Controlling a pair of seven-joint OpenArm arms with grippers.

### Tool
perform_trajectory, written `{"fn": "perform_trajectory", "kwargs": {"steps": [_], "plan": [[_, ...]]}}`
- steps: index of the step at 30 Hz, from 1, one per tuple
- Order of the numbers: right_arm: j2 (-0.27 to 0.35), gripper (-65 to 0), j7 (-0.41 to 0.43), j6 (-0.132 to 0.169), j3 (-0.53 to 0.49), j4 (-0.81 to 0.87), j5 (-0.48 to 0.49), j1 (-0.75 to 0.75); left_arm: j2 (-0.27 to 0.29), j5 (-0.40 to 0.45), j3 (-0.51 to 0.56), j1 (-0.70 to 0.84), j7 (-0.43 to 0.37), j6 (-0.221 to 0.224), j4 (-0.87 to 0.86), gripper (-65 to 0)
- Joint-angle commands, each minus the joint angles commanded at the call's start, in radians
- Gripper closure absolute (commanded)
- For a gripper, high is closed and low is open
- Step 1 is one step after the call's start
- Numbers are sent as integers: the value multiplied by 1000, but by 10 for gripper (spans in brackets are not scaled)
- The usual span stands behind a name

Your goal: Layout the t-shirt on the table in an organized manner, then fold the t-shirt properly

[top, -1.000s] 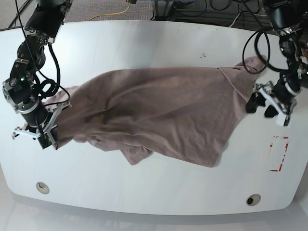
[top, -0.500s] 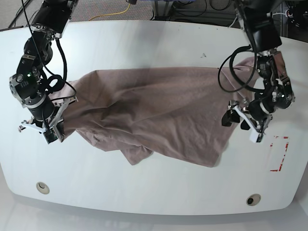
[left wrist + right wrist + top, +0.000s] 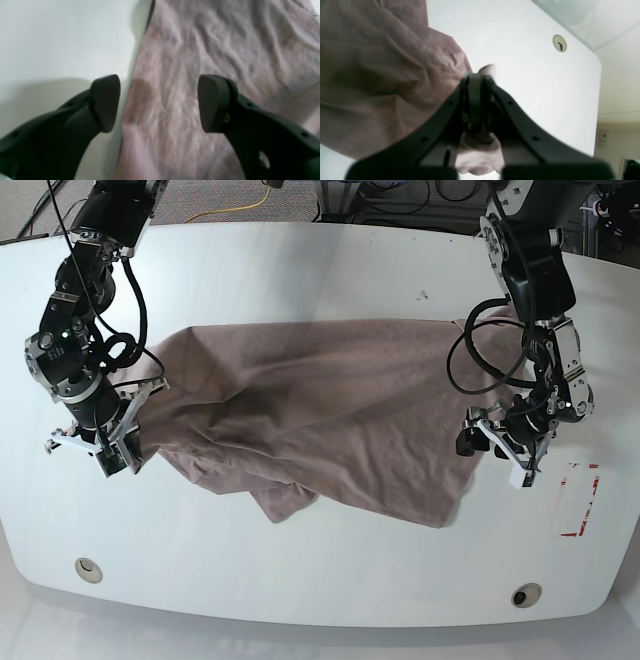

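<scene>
The mauve-brown t-shirt (image 3: 320,410) lies crumpled and spread across the middle of the white table (image 3: 300,270). My right gripper (image 3: 112,452) is at the shirt's left edge and is shut on a bunch of its cloth; the right wrist view shows the shut right gripper (image 3: 477,82) with t-shirt (image 3: 382,75) fabric pinched in it. My left gripper (image 3: 492,448) is open low over the shirt's right edge. In the left wrist view the left gripper (image 3: 158,102) straddles the t-shirt (image 3: 200,50) hem, one fingertip (image 3: 106,100) over bare table (image 3: 62,37).
Two grommet holes (image 3: 88,569) (image 3: 526,594) sit near the front edge; one grommet hole (image 3: 559,43) also shows in the right wrist view. Red tape marks (image 3: 580,500) lie at the front right. Cables (image 3: 240,205) run behind the table's far edge.
My left gripper has moved from beyond the shirt's right corner inward to its right edge. My right gripper, holding the left edge, has shifted slightly toward the middle, bunching the cloth.
</scene>
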Motion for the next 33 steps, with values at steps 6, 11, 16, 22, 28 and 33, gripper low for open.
{"fn": "perform_trajectory", "kwargs": {"steps": [6, 11, 16, 22, 28, 33], "plan": [[0, -5, 0, 0, 0, 0, 3, 0, -3, 17, 51, -40, -34, 0, -121, -454], [-2, -5, 0, 0, 0, 0, 3, 2, -2, 15, 129, -44, -29, -2, -150, -447], [-2, -5, 0, 0, 0, 0, 3, 5, -2, 14, 187, -41, -5, -2, -150, -446], [-2, -5, 0, 0, 0, 0, 0, 6, 0, 12, 190, -21, 15, -3, -147, -374], [-2, -5, 0, 0, 0, -2, -2, 6, -5, 12, 190, -26, 14, -3, -147, -172], [-2, -5, 2, 0, 3, -3, -3, 8, -21, 12, 190, -31, 14, -3, -146, -29]]}}
